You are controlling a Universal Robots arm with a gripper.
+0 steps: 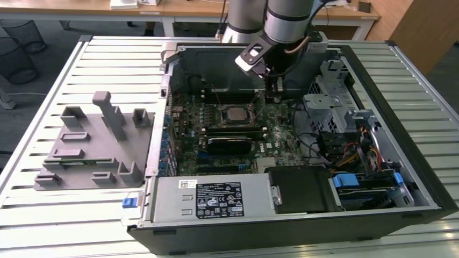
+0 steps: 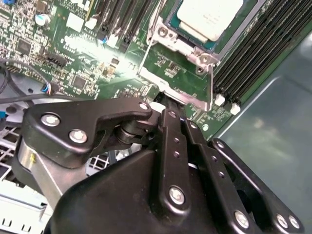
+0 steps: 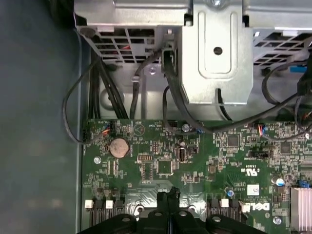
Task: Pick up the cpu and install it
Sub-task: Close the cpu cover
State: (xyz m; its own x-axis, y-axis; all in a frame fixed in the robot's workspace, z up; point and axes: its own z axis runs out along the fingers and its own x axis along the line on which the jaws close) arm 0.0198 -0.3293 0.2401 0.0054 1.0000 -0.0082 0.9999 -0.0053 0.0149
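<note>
In the exterior view, an open computer case (image 1: 301, 234) is seen lying on a slatted table (image 1: 86, 226), with a grey fixture (image 1: 86, 150) beside it on the exterior view's left. The gripper (image 1: 275, 98) is lowered into the case over the motherboard (image 1: 283, 137). The cpu (image 1: 235, 114) is seated in its socket, just beside the gripper on the exterior view's left.

In the second wrist view, the gripper (image 2: 162, 103) is shown with its fingers drawn together at the edge of the metal socket frame (image 2: 187, 95). The cpu (image 2: 209, 17) is seen lying inside that frame, next to the memory slots (image 2: 258, 48).

In the first wrist view, the fingers (image 3: 164, 204) are seen pressed together above the green board, with a coin cell (image 3: 118, 147) and a metal drive cage (image 3: 214, 58) beyond.
</note>
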